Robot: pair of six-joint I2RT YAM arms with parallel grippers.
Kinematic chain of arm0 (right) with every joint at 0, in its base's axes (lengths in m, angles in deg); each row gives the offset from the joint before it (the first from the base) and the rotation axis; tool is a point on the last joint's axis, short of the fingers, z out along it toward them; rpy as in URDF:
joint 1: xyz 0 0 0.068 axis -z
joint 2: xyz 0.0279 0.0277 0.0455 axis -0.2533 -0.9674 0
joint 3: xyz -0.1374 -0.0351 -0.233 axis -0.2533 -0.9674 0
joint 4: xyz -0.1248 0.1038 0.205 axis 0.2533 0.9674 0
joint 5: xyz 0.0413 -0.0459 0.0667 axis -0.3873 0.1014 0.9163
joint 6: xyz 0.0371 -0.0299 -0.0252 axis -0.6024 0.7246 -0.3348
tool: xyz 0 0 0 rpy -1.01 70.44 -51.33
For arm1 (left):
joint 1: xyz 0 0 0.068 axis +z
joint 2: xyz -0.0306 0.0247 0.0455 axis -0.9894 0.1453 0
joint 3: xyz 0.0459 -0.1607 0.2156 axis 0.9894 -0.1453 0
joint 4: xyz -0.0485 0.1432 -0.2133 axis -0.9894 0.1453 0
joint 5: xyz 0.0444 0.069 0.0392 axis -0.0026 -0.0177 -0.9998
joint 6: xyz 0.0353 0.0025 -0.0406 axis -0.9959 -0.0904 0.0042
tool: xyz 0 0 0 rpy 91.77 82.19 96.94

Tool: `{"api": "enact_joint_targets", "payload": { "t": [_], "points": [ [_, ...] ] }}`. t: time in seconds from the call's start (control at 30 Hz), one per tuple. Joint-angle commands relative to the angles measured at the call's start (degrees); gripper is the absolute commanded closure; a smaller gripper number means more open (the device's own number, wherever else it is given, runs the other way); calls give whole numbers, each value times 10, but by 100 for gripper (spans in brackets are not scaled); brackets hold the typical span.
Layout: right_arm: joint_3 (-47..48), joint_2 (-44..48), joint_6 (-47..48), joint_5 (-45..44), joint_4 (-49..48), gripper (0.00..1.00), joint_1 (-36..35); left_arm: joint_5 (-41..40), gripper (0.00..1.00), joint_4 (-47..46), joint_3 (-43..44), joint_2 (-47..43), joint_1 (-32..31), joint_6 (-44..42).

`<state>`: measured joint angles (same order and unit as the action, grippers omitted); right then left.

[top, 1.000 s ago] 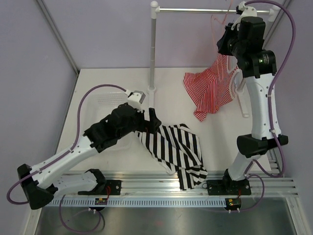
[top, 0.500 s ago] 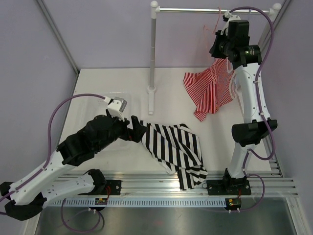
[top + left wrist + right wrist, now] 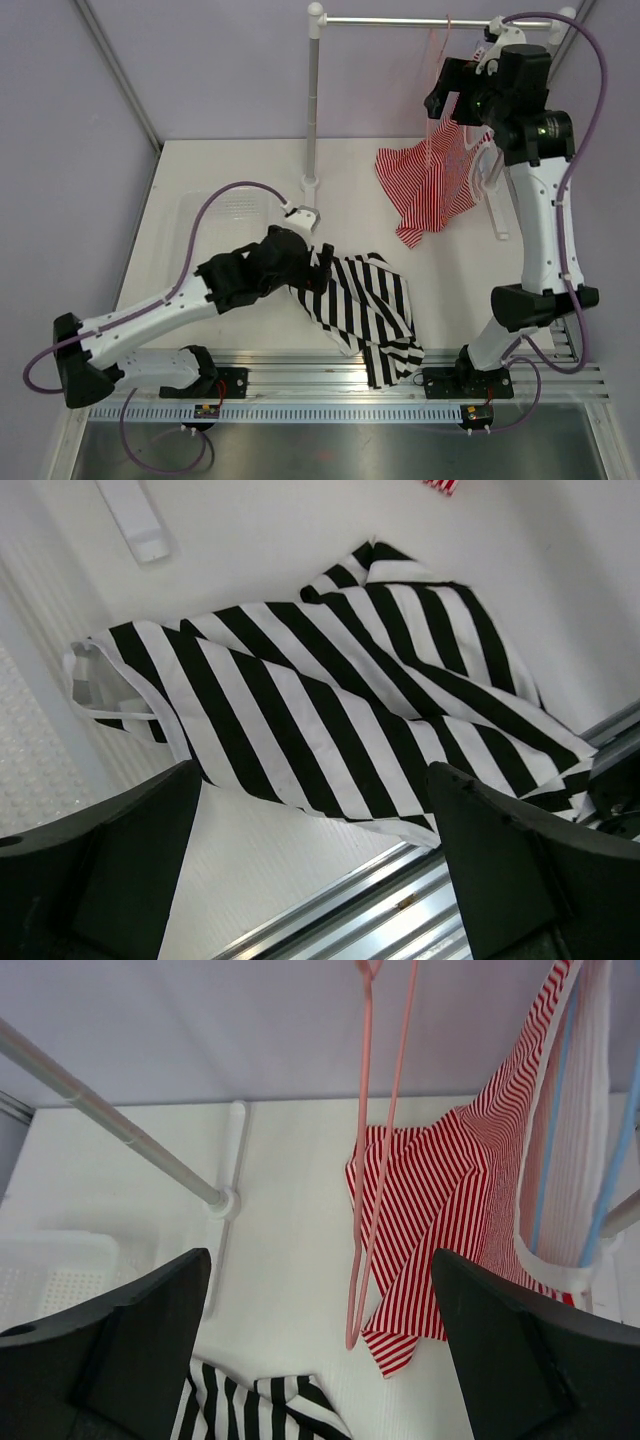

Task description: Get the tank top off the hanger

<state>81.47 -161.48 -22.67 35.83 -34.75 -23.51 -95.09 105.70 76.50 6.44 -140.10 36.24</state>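
The black-and-white striped tank top (image 3: 365, 305) lies crumpled flat on the white table, off any hanger, its lower corner reaching the metal rail at the near edge. It fills the left wrist view (image 3: 330, 680). My left gripper (image 3: 322, 268) hovers over its left edge, open with nothing between the fingers (image 3: 320, 880). The pink hanger (image 3: 375, 1160) hangs bare from the clothes rail (image 3: 430, 20), thin in the top view (image 3: 434, 90). My right gripper (image 3: 438, 100) is high beside the hanger, open (image 3: 320, 1360) and apart from it.
A red-and-white thin-striped top (image 3: 430, 185) hangs on a pale blue hanger (image 3: 600, 1190) at the right, draping onto the table. The rail's white post (image 3: 312, 100) stands mid-table. A clear plastic bin (image 3: 215, 215) sits at the left. An aluminium rail (image 3: 330, 375) runs along the near edge.
My right gripper has opened and let go of the pink hanger, which now hangs free on the rail. My left arm pulled back left, then returned over the tank top's edge.
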Motion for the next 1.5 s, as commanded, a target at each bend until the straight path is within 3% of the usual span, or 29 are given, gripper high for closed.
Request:
{"api": "enact_joint_targets", "payload": {
  "t": [0.0, 0.13, 0.27, 0.4, 0.47, 0.53, 0.63, 0.83, 1.03, 1.17, 1.23, 1.27, 1.3, 1.4, 1.43, 1.47],
  "points": [
    [4, 90, 2, 3, 2, 1, 2, -14, 1, -51, 32, 66, -8, -12],
    [-62, 181, 1, -18, 18, 0, 2, 25, 1, -59, 77, 168, -17, -33],
    [-222, 309, -14, 1, -11, 1, 2, 86, 1, -64, 116, 266, -57, -80],
    [-312, 415, -18, 38, -16, 1, 1, 173, 1, -107, 88, 290, -98, -195],
    [-347, 437, -15, 61, -13, 1, 2, 164, 1, -145, 71, 295, -109, -217],
    [-372, 462, -10, 82, -12, 1, 2, 100, 1, -167, 56, 312, -110, -229],
    [-382, 476, -3, 85, -11, 1, 2, 51, 1, -190, 54, 345, -111, -248],
    [-390, 483, -8, 116, -18, 1, 2, 53, 1, -183, 97, 430, -110, -250],
    [-396, 495, -13, 131, -29, 1, 2, 100, 1, -204, 110, 488, -109, -226],
    [-401, 506, -18, 129, -38, 0, 2, 183, 1, -222, 107, 529, -110, -209],
    [-402, 513, -19, 131, -42, 1, 2, 211, 15, -242, 88, 526, -109, -202],
    [-403, 517, -21, 131, -44, 1, 2, 213, 27, -247, 87, 524, -109, -196],
    [-402, 520, -22, 131, -44, 0, 2, 207, 59, -247, 86, 519, -109, -194],
    [-399, 529, -27, 133, -48, 1, 1, 180, 84, -232, 94, 495, -107, -189],
    [-398, 532, -27, 133, -50, 1, 2, 164, 100, -226, 99, 487, -105, -187],
    [-397, 534, -28, 132, -53, 0, 2, 133, 100, -209, 113, 477, -104, -185]
  ]
}}
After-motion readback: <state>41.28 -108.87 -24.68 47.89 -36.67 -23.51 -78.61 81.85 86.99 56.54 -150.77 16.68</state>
